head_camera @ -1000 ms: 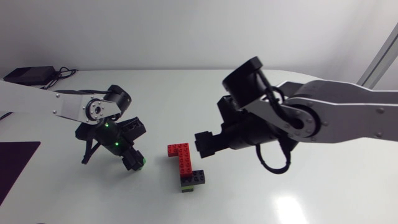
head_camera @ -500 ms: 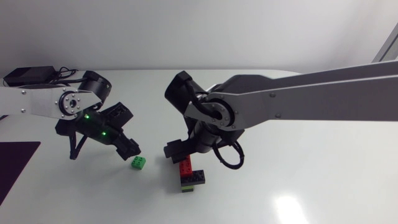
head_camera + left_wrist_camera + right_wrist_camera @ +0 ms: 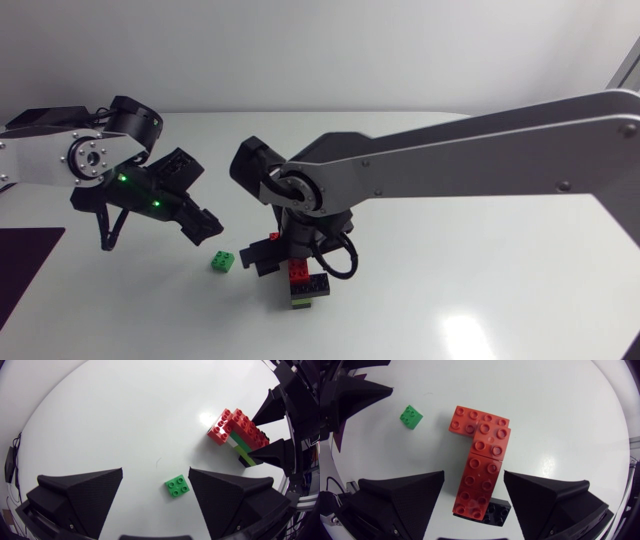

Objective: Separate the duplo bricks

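A small green brick (image 3: 223, 261) (image 3: 178, 485) (image 3: 411, 416) lies alone on the white table. My left gripper (image 3: 205, 228) (image 3: 156, 475) hangs open just above and left of it, touching nothing. To its right stands the stack (image 3: 300, 277) (image 3: 235, 430): red bricks (image 3: 480, 455) in an L on top, a lime layer (image 3: 239, 442) under them, and a black brick (image 3: 497, 512) (image 3: 316, 285) at the near end. My right gripper (image 3: 280, 258) (image 3: 473, 480) is lowered over the stack. It is open, with a finger on each side of the long red part and small gaps showing.
A dark purple mat (image 3: 25, 262) lies at the table's left edge. A black box with cables (image 3: 40, 118) sits at the back left corner. My right arm's long link (image 3: 480, 150) spans the table's right half above the surface.
The left gripper opened, left the green brick on the table and drew back up and left. The right arm swung left and down over the stack, its fingers narrowing.
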`<state>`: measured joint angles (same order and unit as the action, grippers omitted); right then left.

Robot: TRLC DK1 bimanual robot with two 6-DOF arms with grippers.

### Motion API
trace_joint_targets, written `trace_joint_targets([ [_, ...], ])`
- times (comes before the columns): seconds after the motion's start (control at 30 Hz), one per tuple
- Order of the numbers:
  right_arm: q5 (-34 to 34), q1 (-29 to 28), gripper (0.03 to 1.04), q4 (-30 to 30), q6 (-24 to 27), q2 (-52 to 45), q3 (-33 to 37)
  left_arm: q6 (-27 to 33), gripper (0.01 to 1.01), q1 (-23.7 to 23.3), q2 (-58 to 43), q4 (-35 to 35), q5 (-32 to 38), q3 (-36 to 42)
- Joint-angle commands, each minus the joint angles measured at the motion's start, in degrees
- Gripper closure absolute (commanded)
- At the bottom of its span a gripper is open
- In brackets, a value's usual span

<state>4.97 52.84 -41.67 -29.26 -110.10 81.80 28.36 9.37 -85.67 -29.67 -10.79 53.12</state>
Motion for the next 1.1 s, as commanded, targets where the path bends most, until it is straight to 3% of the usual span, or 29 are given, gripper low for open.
trace_joint_targets([
  [0.0,0.1,-0.1,0.36,-1.5,-2.6,-0.8,0.0,-1.6,0.113,-0.9,0.9,0.2,-0.6,-1.2],
  [0.1,0.7,0.0,0.61,-1.2,-3.4,-0.2,-0.7,-1.6,0.113,-1.1,0.9,0.6,-0.6,-1.2],
  [0.3,0.9,-0.2,0.71,-1.0,-3.0,0.2,-1.0,-1.8,0.113,-0.7,0.3,1.4,-0.6,-0.9],
  [0.37,1.6,-0.2,0.79,-0.5,-3.0,0.3,-1.2,-1.9,0.113,-0.5,0.3,1.4,-0.6,-0.9],
  [0.57,2.2,-0.4,0.83,-0.4,0.8,3.0,-1.5,-1.6,0.113,-0.7,0.5,1.4,-0.6,-0.8],
  [0.8,1.4,-2.8,0.84,3.4,15.4,9.7,-5.8,0.5,0.113,-0.6,3.6,1.3,-3.6,-1.8],
  [1.07,-7.3,-8.2,0.85,5.0,33.9,16.1,-11.7,3.5,0.113,3.0,9.0,0.4,-9.0,-4.1],
])
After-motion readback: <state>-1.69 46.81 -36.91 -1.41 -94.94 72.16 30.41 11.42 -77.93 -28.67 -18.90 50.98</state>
